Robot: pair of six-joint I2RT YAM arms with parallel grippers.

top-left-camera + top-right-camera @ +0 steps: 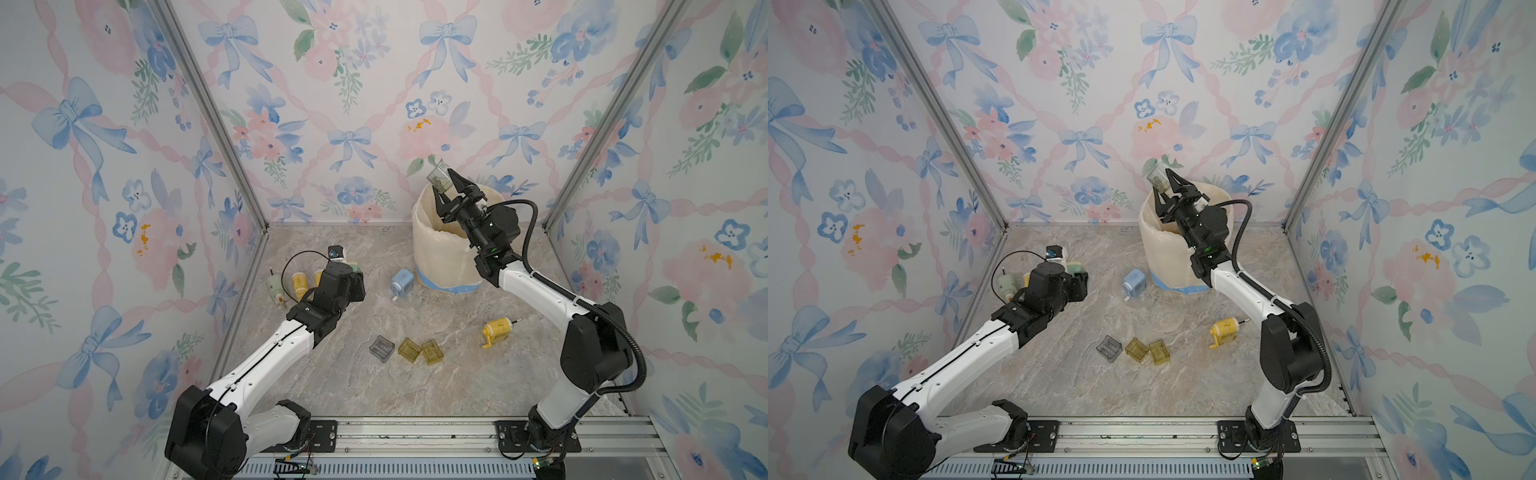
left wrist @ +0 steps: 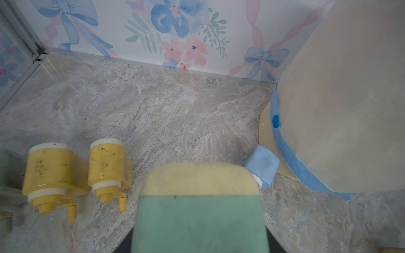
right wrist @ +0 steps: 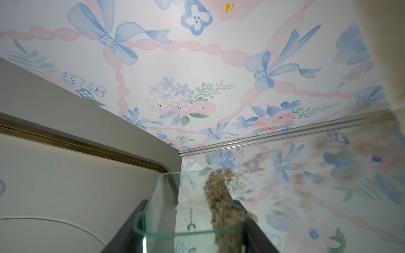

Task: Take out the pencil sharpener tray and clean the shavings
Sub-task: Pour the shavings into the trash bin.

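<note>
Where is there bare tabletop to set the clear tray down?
Bare: the wide strip between the three trays and the front rail; also the stretch along the back wall from the yellow sharpeners to the bin. Crowded: the far-left side, where sharpeners cluster, and around the trays.

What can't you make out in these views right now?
Left gripper grip: both top views, its wrist covers it; wrist view, green-and-cream plastic pencil sharpener fills the foreground.
Inside of cream lined bin: top views, right arm covers most.
Loose shavings: right wrist view, blurred.
Pale green pencil sharpener: left wrist view, cut by edge.
</note>
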